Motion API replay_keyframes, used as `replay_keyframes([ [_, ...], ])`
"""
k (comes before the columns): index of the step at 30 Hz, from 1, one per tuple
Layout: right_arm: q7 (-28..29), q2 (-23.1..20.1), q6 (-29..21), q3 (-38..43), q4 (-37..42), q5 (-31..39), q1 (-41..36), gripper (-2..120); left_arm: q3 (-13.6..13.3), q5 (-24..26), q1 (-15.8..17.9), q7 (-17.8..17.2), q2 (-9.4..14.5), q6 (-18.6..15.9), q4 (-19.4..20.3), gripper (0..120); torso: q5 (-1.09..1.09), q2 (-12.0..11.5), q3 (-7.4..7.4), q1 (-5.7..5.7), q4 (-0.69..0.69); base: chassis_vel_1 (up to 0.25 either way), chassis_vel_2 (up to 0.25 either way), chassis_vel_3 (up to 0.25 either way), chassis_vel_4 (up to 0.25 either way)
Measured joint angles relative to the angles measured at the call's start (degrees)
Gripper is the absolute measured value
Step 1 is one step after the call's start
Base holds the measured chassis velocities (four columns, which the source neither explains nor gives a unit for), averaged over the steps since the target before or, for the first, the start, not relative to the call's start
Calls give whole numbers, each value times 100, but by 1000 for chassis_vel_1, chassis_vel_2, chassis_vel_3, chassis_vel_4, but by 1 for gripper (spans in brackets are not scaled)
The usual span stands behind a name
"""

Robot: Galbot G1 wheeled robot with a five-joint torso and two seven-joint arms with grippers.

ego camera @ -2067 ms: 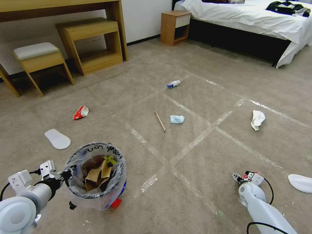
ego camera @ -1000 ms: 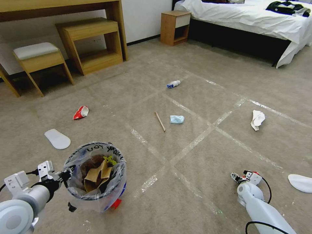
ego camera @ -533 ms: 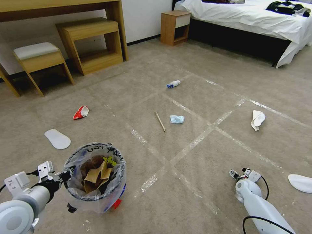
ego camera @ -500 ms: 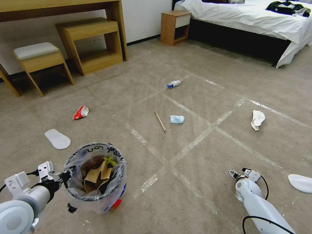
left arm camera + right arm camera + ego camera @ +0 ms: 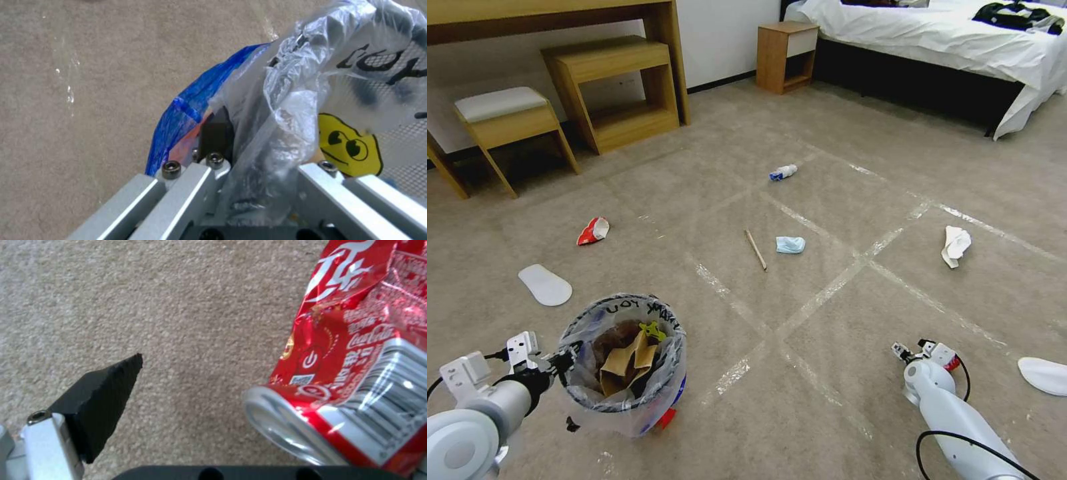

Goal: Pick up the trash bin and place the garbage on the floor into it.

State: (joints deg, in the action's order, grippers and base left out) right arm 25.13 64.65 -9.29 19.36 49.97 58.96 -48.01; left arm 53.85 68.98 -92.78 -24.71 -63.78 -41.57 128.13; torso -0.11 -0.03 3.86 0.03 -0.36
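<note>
The trash bin (image 5: 627,393) is at the lower left, lined with a lettered clear bag, and a brown paper bag (image 5: 620,365) lies inside. My left gripper (image 5: 564,360) is shut on its rim; the left wrist view shows the bin's clear bag between the fingers. My right gripper (image 5: 924,350) hangs low over the floor (image 5: 827,320), open. A crushed red can (image 5: 351,356) lies against one side of it, and the black fingertip (image 5: 111,386) stands apart from the can. A red wrapper (image 5: 592,231), bottle (image 5: 782,173), stick (image 5: 755,249), mask (image 5: 790,245) and tissue (image 5: 955,245) lie scattered.
White slippers lie at the left (image 5: 544,285) and the right edge (image 5: 1044,375). A stool (image 5: 507,120), a wooden desk shelf (image 5: 617,87) and a nightstand (image 5: 787,57) line the far wall. A bed (image 5: 947,47) stands at the far right.
My right arm has drifted left and a little away from me. The left arm and bin have barely shifted. The litter on the carpet has not moved.
</note>
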Motion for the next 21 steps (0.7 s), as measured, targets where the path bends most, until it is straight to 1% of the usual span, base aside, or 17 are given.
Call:
replay_keyframes([
  [14, 30, -146, 27, 49, -3, 14, 26, 100, -50, -39, 26, 11, -4, -3, -33, 0, 0, 0, 0, 0, -1, 0, 0, 0, 0],
  [21, 32, -137, 54, 68, 21, 7, -2, 100, -81, -75, 24, 16, -8, -4, -35, 0, 0, 0, 0, 0, -1, 0, 0, 0, 0],
])
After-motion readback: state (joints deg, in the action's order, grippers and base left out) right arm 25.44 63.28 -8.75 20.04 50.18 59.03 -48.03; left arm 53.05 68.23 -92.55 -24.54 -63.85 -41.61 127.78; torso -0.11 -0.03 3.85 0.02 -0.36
